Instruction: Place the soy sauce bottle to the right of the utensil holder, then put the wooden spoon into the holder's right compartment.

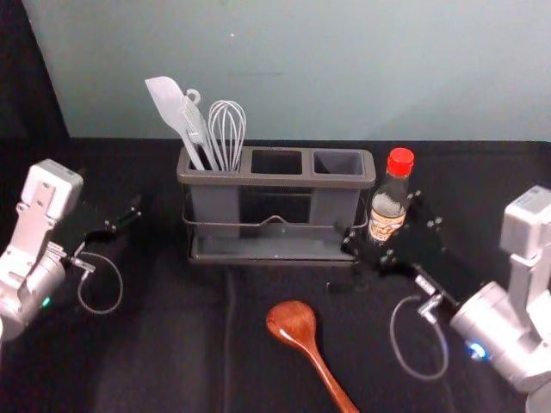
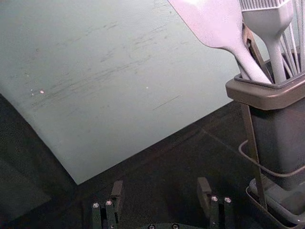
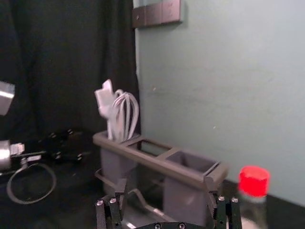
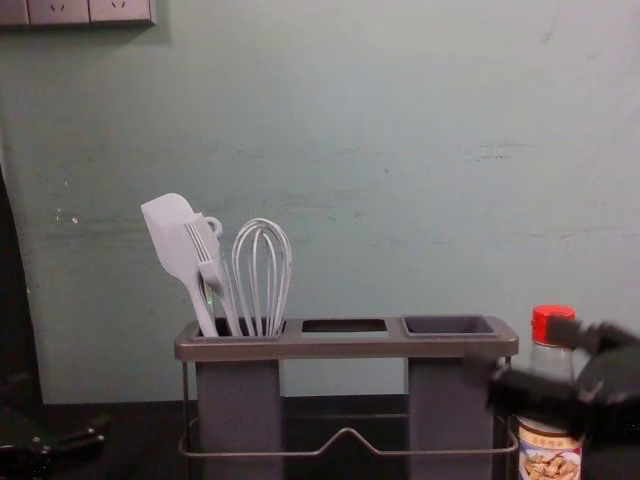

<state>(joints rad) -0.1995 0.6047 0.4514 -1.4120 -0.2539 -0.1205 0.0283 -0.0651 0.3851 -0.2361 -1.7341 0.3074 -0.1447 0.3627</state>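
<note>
The soy sauce bottle (image 1: 387, 206), red-capped, stands upright just right of the utensil holder (image 1: 275, 179); its cap (image 3: 254, 181) appears in the right wrist view beyond one finger. My right gripper (image 1: 381, 222) is open at the bottle, partly in front of it; in its wrist view the right gripper (image 3: 164, 188) has nothing between its fingers. The wooden spoon (image 1: 293, 322) lies in front of the holder, handle toward the near edge. My left gripper (image 1: 125, 222) idles left of the holder, and in its wrist view the left gripper (image 2: 161, 188) is open.
A white spatula (image 4: 170, 235), a brush and a whisk (image 4: 262, 270) stand in the holder's left compartment. A wall rises behind the table, with a socket panel (image 3: 157, 13) on it. Bare black cloth (image 1: 172, 335) lies left of the spoon.
</note>
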